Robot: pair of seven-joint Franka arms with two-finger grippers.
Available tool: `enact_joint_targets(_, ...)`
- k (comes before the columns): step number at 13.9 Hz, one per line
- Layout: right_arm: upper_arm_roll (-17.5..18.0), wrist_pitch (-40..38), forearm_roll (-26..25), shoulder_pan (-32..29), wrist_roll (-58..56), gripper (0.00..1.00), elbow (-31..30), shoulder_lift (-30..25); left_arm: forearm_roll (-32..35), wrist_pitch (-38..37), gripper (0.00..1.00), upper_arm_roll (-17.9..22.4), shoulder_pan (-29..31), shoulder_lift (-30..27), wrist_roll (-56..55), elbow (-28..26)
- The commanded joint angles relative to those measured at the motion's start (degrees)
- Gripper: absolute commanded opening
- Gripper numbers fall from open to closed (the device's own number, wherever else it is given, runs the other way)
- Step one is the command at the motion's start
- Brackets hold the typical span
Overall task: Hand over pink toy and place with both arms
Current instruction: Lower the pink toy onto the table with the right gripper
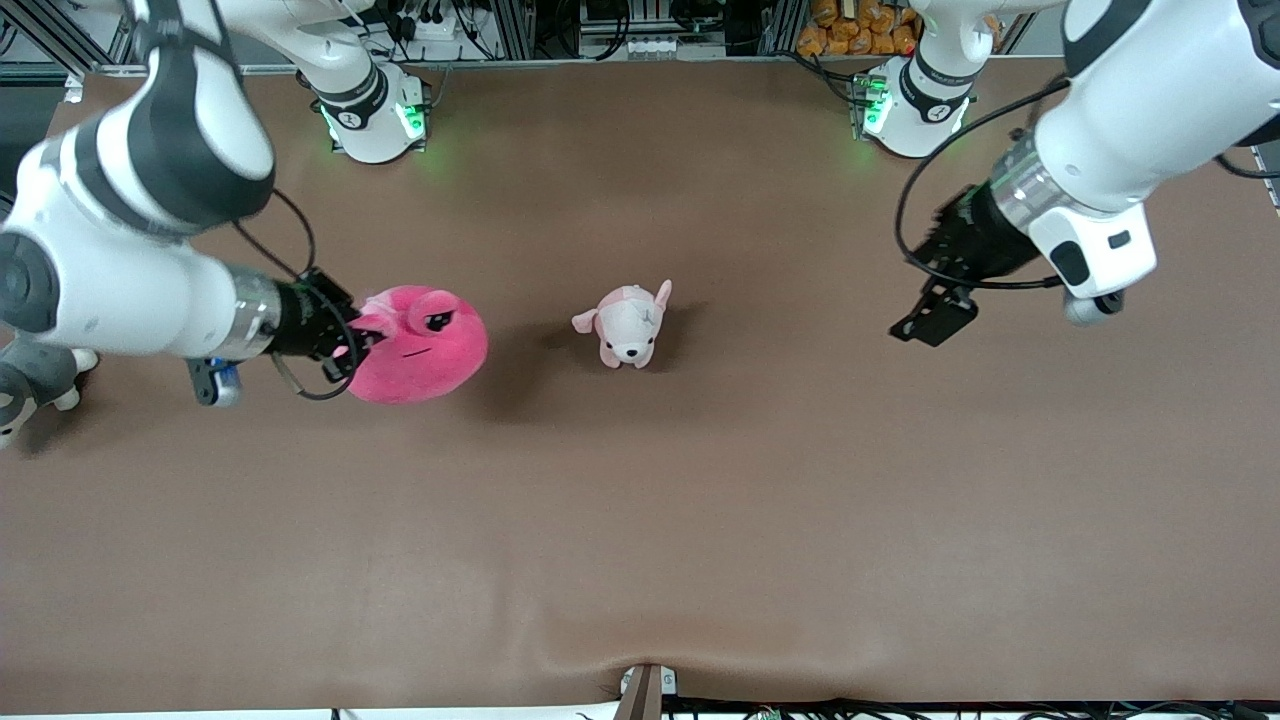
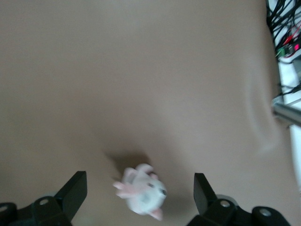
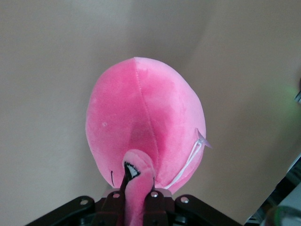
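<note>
The pink toy (image 1: 425,345), a round hot-pink plush with black half-lidded eyes, hangs in the air from my right gripper (image 1: 352,338) over the right arm's end of the table. In the right wrist view the fingers (image 3: 123,186) are pinched shut on one bulging eye of the toy (image 3: 146,132). My left gripper (image 1: 935,315) hangs open and empty over the left arm's end of the table. In the left wrist view its fingertips (image 2: 77,186) stand wide apart with nothing between them.
A small pale pink-and-white puppy plush (image 1: 628,325) stands mid-table; it shows below the left gripper in the left wrist view (image 2: 141,192). A grey-and-white plush animal (image 1: 30,385) sits at the right arm's end, partly under that arm.
</note>
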Motion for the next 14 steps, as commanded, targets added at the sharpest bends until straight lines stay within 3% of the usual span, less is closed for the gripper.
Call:
enact_joint_targets(1, 1.10, 0.02, -0.39, -6.87, -11.68, 0.00, -4.23, -0.54, 3.09, -4.92, 1.00, -0.54, 5.26, -1.11, 20.59, 0.01)
enact_joint_targets(4, 0.92, 0.36, -0.48, -13.38, -26.36, 0.00, -8.45, -0.54, 7.31, -6.61, 1.00, -0.45, 9.22, -1.11, 45.81, -0.16)
enact_joint_targets(6, -1.18, 0.72, -0.48, -15.24, -33.58, 0.00, -11.09, -0.36, 8.29, -7.49, 1.00, -0.45, 12.20, -1.02, 59.63, -0.16)
enact_joint_targets(9, -4.17, 0.46, -0.39, -15.24, -40.10, 0.02, -14.16, -0.45, 11.35, -7.40, 1.00, -0.54, 14.68, -0.76, 70.31, -1.13)
enact_joint_targets(10, -4.61, 0.11, -0.39, -15.24, -42.82, 0.37, -15.04, -0.54, 13.02, -6.79, 1.00, -0.80, 14.68, -0.85, 70.68, -2.26)
enact_joint_targets(11, -5.14, 0.02, -0.82, -15.24, -46.76, 0.84, -15.49, -0.54, 13.56, -5.65, 1.00, -0.80, 14.77, -0.76, 70.77, -3.32)
enact_joint_targets(12, -5.23, -0.07, -1.61, -15.15, -49.67, 1.00, -15.58, -0.54, 13.56, -4.25, 1.00, -0.89, 14.77, -0.93, 70.77, -4.29)
enact_joint_targets(14, -5.23, 0.02, -2.32, -15.07, -50.57, 1.00, -15.32, -0.63, 13.56, -3.62, 1.00, -1.24, 14.59, -1.55, 70.77, -4.56)
